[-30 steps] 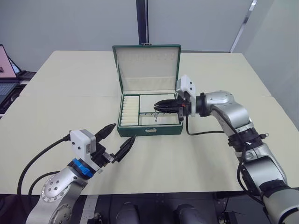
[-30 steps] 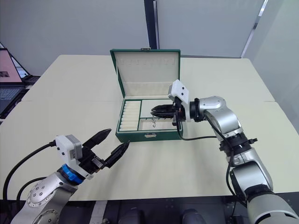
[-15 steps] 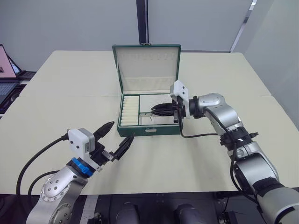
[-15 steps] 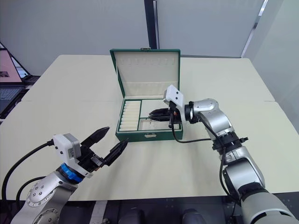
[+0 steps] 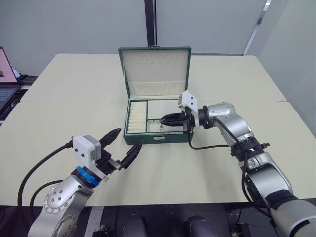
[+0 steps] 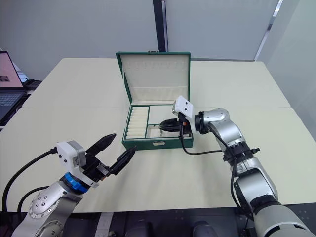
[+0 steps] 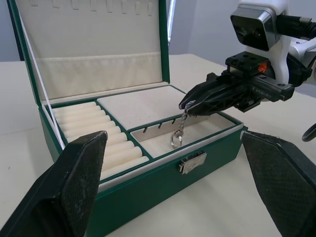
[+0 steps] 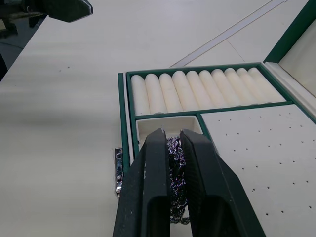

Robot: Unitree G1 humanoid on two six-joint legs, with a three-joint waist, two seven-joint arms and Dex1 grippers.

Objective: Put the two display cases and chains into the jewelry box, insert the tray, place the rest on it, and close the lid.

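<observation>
Here the right fingers (image 7: 190,104) pinch a chain (image 7: 178,132) dangling over the tray (image 7: 148,129).

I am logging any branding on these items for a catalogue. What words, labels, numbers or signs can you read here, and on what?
None can be read: the jewelry box, its lid, the metal clasp, the tray and the chain pinched in the right gripper carry no legible text.

A cream table (image 5: 69,94) stands before grey walls (image 5: 74,24).
</observation>
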